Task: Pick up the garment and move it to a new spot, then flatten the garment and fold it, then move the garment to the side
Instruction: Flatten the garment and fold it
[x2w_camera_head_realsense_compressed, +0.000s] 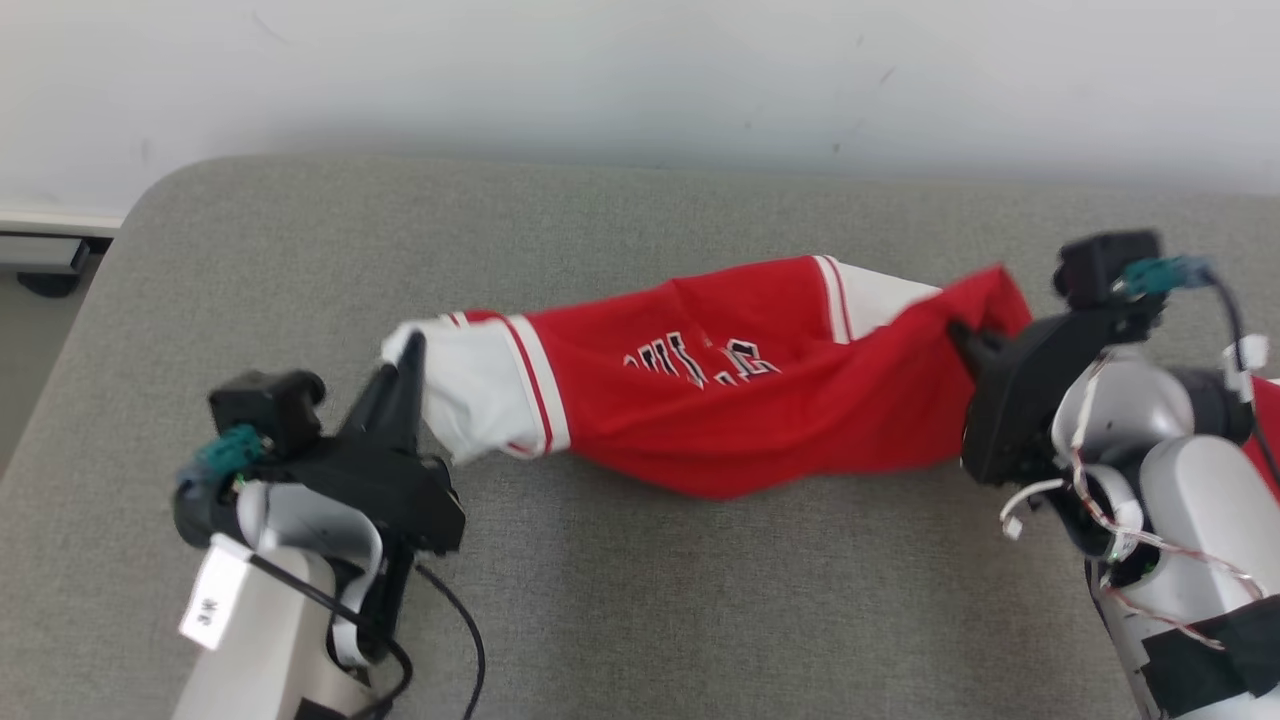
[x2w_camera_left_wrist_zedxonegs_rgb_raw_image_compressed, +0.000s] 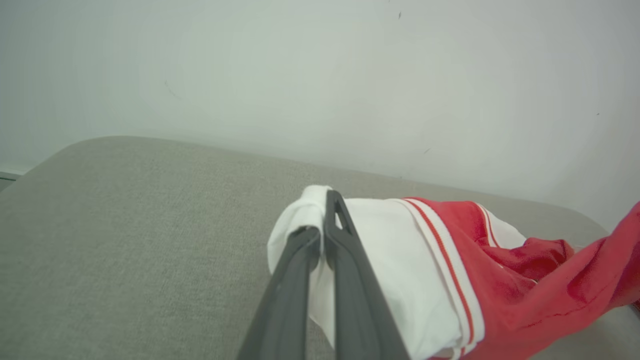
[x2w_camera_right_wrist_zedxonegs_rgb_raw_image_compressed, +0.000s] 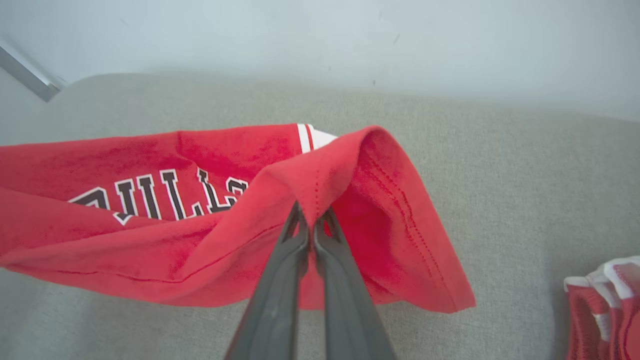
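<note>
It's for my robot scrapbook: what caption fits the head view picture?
The left gripper and right gripper, jaws shut, stretch a red-and-white garment over a grey cushion.

a black left gripper (x2w_camera_head_realsense_compressed: 405, 348) and right gripper (x2w_camera_head_realsense_compressed: 962, 335), long-fingered, are mounted on pale grey forearms (x2w_camera_head_realsense_compressed: 1190, 490); teal connectors (x2w_camera_head_realsense_compressed: 232, 447), a black cable (x2w_camera_head_realsense_compressed: 472, 640), a white tag (x2w_camera_head_realsense_compressed: 212, 600) and black tape (x2w_camera_head_realsense_compressed: 1200, 665) are attached.

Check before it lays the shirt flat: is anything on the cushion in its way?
Nothing visible lies beneath the shirt. A second red garment sits on the cushion further right, apart from it.
</note>
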